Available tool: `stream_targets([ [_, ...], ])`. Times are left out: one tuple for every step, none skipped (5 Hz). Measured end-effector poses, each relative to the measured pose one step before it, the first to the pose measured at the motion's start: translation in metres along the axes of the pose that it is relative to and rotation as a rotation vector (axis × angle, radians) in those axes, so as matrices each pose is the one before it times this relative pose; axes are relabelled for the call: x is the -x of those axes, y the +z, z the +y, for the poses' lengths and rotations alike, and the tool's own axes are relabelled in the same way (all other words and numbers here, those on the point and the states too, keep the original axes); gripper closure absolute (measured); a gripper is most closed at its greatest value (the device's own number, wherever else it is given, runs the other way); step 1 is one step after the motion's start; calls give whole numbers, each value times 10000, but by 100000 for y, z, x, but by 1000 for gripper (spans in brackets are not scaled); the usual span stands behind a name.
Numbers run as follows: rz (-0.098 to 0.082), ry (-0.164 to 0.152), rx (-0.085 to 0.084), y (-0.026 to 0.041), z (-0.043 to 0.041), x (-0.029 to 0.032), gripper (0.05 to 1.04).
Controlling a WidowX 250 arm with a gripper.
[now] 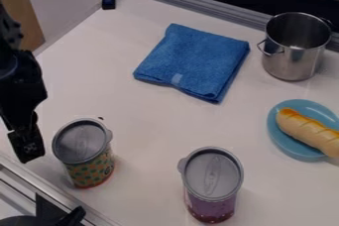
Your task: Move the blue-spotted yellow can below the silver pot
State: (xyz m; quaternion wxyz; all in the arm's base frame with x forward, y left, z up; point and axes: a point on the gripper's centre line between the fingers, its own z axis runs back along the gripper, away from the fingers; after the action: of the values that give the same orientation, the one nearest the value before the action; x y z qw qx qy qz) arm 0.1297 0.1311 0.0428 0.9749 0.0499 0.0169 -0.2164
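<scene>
At the left edge of the camera view hangs the black gripper, low over the table, just left of the spotted can and apart from it. The yellow can with blue-green spots stands upright near the table's lower left edge, a grey lid on top. The silver pot stands at the upper right, with a wire handle on its left side.
A folded blue cloth lies at upper centre. The blue plate at the right holds a bread roll. A purple can stands at lower centre. Metal rails border the table.
</scene>
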Motion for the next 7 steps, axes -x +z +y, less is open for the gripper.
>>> stream_targets([
  [67,-79,-170,-1479,-522,59,87],
  [-239,-28,37,-555,-778,-615,87],
  [-383,30,524,24,-1132,-906,87],
  [-350,85,474,547,-953,-1429,87],
  [-93,210,215,-218,-511,-1559,87],
  [-335,148,-111,-423,-183,-1252,87],
  [-193,136,71,-469,-380,-1540,87],
])
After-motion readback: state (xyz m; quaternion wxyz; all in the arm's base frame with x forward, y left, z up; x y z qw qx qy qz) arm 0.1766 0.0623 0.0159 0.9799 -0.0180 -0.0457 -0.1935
